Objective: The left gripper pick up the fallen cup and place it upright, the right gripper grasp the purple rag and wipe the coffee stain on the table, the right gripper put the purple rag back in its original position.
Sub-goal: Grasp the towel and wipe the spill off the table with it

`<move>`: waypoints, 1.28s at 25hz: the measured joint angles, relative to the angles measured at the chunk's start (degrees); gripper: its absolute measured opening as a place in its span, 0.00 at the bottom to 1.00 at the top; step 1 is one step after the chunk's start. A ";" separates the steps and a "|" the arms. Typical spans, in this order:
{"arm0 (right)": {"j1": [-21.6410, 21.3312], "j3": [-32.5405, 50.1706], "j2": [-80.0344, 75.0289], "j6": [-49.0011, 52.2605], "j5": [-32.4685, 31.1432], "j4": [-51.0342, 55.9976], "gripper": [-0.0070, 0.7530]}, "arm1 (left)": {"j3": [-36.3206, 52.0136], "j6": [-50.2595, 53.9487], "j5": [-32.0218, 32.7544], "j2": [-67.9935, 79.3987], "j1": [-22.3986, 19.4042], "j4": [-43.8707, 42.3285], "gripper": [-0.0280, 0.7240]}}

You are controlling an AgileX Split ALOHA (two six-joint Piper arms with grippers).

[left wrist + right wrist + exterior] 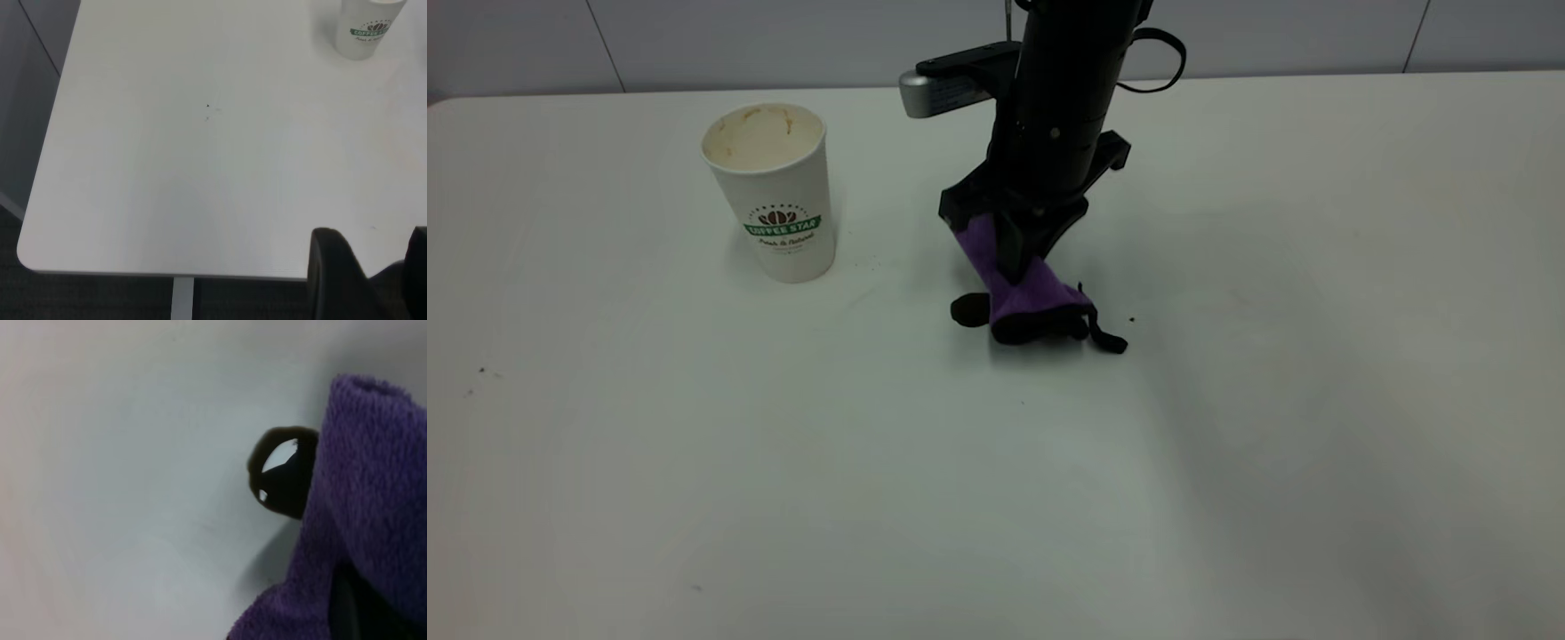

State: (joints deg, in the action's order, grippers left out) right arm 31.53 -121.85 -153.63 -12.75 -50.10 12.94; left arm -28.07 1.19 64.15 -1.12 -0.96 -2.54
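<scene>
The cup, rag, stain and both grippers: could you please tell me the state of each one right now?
Cup: upright on the table, empty, brown-stained inside.
Purple rag: clamped in the right gripper, lower edge on the table beside the stain.
Coffee stain: still wet, mostly unwiped, touching the rag's edge.
Left gripper: holding nothing, back near the table's edge, away from the cup.

Glossy black right arm (1063,98), looping black cable (1160,58), silver-grey camera box (943,89).
</scene>
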 joint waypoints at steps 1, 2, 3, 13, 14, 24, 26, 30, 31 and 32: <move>0.00 -0.56 -1.00 0.00 0.06 0.69 0.09 | 0.00 0.00 0.00 0.00 0.00 0.00 0.41; 0.00 -1.09 -1.79 0.00 0.30 1.38 0.09 | 0.00 0.00 0.00 0.00 0.00 0.00 0.41; 0.00 -1.38 -2.44 0.00 0.74 2.06 0.09 | 0.00 0.00 0.00 0.00 0.00 0.00 0.41; 1.24 -1.56 -4.14 -1.27 5.95 11.16 0.09 | 0.00 -0.05 0.00 0.00 0.00 0.00 0.41; 1.61 -1.56 -4.35 -1.27 7.20 11.38 0.09 | 0.00 -0.05 0.00 0.00 0.00 0.00 0.41; 0.57 -2.05 -6.89 3.87 17.97 10.18 0.09 | 0.00 -0.05 0.00 0.00 0.00 0.00 0.41; -0.43 -2.23 -6.89 7.31 18.13 6.67 0.09 | 0.00 -0.05 0.00 0.00 0.00 0.00 0.41; -3.07 -3.71 -6.89 13.45 12.39 0.94 0.09 | 0.00 -0.10 0.00 0.00 0.00 0.00 0.41; -3.53 -4.54 -6.89 14.06 9.36 -0.11 0.09 | 0.00 -0.10 0.00 0.00 0.00 0.00 0.41; -3.72 -5.50 -6.89 14.48 6.68 -0.87 0.09 | 0.00 -0.10 0.00 0.00 0.00 0.00 0.41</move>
State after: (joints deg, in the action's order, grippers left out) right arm 27.80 -127.35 -160.52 1.73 -43.41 12.07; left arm -28.07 1.09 64.15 -1.12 -0.96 -2.54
